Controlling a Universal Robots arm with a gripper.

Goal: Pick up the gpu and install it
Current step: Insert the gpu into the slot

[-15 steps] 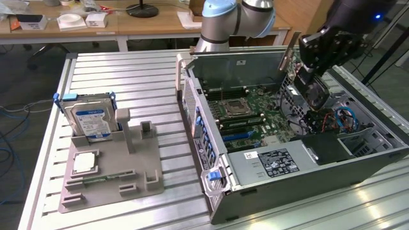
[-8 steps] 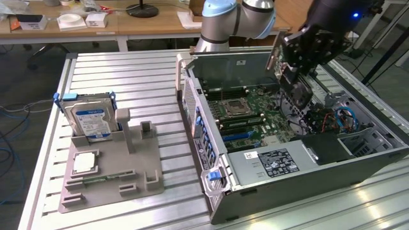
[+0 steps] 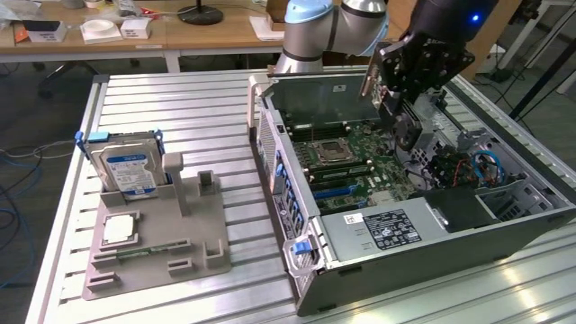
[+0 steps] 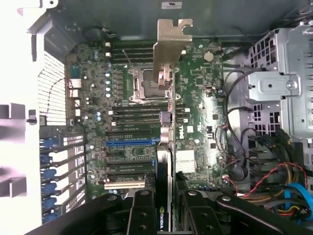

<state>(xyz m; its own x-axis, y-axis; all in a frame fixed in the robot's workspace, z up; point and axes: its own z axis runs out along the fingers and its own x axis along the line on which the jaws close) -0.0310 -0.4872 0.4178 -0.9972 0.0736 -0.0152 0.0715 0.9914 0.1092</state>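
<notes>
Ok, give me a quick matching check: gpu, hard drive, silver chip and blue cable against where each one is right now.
1 gpu
2 hard drive
3 silver chip
4 blue cable

A upright in the grey holder
B inside the case
C gripped by the end effector over the motherboard
D flat on the grey holder

Pairs: 1-C, 2-A, 3-D, 4-B

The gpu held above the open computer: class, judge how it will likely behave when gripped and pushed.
The gpu is probably stiff: it juts straight from the end effector without sagging. Its thin board looks fragile, so sideways pushes seem risky. The metal bracket likely makes that far end heavier.
</notes>
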